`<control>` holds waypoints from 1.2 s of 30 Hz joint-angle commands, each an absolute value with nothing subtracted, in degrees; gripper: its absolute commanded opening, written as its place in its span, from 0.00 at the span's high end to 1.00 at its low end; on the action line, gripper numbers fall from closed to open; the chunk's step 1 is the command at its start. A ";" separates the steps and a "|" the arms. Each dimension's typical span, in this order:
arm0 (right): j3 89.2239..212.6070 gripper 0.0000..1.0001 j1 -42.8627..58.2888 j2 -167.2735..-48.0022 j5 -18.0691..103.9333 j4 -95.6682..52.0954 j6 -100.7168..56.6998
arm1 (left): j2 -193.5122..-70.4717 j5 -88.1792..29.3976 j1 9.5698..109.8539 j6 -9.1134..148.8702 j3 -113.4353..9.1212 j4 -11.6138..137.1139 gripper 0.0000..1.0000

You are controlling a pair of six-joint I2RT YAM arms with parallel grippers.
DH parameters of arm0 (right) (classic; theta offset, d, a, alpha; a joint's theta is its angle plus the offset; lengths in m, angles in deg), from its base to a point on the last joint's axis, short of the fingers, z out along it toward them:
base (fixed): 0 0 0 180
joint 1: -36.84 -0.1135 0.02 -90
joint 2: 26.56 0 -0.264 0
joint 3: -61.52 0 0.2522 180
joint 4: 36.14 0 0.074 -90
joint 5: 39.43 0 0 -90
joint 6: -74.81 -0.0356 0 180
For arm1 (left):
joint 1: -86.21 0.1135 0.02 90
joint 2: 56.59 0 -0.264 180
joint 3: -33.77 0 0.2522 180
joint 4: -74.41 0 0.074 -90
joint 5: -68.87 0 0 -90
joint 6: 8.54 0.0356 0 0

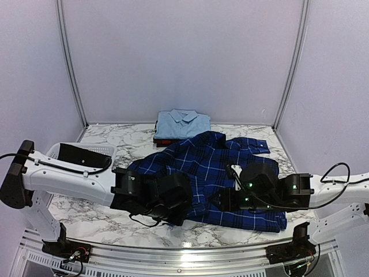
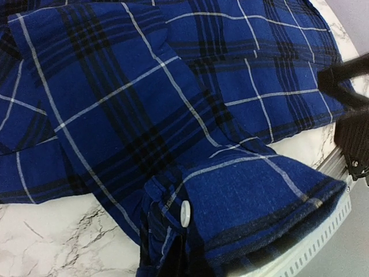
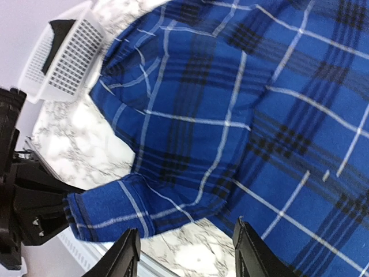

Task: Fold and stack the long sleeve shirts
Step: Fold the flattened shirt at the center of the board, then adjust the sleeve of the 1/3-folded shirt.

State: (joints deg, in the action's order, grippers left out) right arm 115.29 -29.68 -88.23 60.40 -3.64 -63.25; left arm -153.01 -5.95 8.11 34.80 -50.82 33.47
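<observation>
Navy blue plaid cloth shirt (image 1: 213, 167), thin white lines: spread rumpled across the middle of the white-veined marble table (image 1: 104, 222).

Left gripper (image 1: 173, 202): clenched on the shirt's sleeve cuff (image 2: 230, 202), close to its white button (image 2: 185, 212). The cuff is raised off the table at the shirt's 7 o'clock edge.

Right gripper (image 3: 186, 226): released, jaws apart, nothing between them. It is poised over the shirt's near edge, about 5 o'clock.

Plain light blue collared shirt (image 1: 183, 124): folded, at the table's 12 o'clock. It lies on a red-and-black plaid shirt (image 1: 163, 142), of which only the front edge shows. The navy shirt's far edge lies just beside this stack.

White plastic slotted basket (image 1: 86, 151): at the table's 9 o'clock, beside the left arm, with a black item (image 1: 81, 154) inside.
</observation>
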 commanded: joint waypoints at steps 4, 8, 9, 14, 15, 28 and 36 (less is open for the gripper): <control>111.14 0.47 -35.51 -87.46 65.80 -1.23 -74.94 | -157.05 -9.29 7.38 31.26 -55.81 33.40 0.59; 109.08 0.46 -40.71 -87.55 67.21 -1.58 -79.13 | -151.69 -8.88 7.37 29.27 -51.48 33.60 0.41; 108.69 0.46 -41.97 -87.63 67.78 -1.59 -80.08 | -150.00 -8.95 7.31 29.24 -50.16 33.84 0.39; 108.08 0.46 -46.18 -87.73 70.40 -0.19 -84.06 | -142.76 -9.54 6.29 27.83 -43.30 34.69 0.38; 107.95 0.46 -47.14 -87.66 70.85 -0.11 -84.80 | -141.79 -9.77 6.23 27.19 -41.04 34.90 0.39; 107.80 0.45 -56.85 -97.38 74.16 -3.34 -96.48 | -139.91 -13.40 5.44 22.28 -29.17 41.54 0.54; 108.85 0.47 -56.80 -101.42 77.15 -1.30 -101.23 | -146.09 -15.44 4.47 20.78 -30.05 44.91 0.65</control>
State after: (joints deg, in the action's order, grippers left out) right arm 107.16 -56.46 -100.51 72.73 -2.24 -95.84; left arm -143.33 -13.84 5.37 21.80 -29.61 42.45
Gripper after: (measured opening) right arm 0.536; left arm 0.352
